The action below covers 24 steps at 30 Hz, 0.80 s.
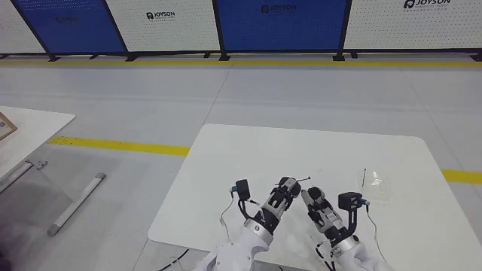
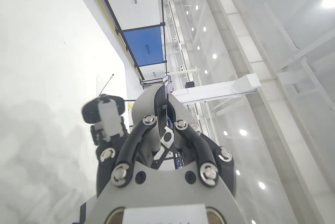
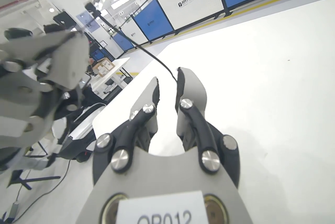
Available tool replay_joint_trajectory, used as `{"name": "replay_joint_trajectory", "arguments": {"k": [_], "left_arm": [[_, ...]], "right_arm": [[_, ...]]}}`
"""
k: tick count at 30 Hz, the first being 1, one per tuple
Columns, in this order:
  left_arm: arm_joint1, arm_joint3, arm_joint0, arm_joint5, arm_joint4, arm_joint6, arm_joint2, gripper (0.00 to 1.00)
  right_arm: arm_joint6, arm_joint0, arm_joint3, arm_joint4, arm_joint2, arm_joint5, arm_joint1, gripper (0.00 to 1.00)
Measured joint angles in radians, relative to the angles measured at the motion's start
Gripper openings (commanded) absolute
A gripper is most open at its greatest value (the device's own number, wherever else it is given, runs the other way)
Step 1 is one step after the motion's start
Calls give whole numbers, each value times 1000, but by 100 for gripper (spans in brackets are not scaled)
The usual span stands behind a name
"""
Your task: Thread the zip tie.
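A black zip tie (image 1: 301, 181) sticks out from my left gripper (image 1: 290, 187) toward the right gripper (image 1: 310, 193), both well above the white table. In the left wrist view the left gripper (image 2: 165, 90) is shut, with a thin black strip pinched edge-on between its pads. In the right wrist view the zip tie (image 3: 125, 36) curves from its head, up in the air, down to one fingertip (image 3: 180, 75) of the right gripper (image 3: 167, 75). That gripper is open. Whether the tie's end touches the finger or passes behind it is unclear.
A second black zip tie (image 1: 364, 175) lies on a clear plastic tray (image 1: 379, 188) to the right of the arms, and the left wrist view shows that second zip tie (image 2: 107, 83) too. The white table (image 1: 263, 158) is bare ahead of the grippers. Its left edge is close.
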<state>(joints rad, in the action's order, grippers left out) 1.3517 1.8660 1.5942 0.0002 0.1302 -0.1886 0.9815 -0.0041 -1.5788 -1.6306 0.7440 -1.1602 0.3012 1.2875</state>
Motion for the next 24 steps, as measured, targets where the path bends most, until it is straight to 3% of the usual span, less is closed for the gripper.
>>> {"name": "replay_joint_trajectory", "arguments": {"k": [4,9,17,24], "left_arm": [[1,-14,-2,-5,22,-15,18,0],[0,-33,5,-2,40,-23,41,0],[0,-63,10,-6,56,-35,58,0],[3,-75,3,-8,60,-42,60,0]], "right_arm": [[-42,-34,-26,-58,-58,39,-8,100],[-103,-80,-78,-162,-124,39,-19,100],[-106,-160,-177,-426,-255,39,-57,100],[-158,-221,-171,-595,-372,39,-77,100]]}}
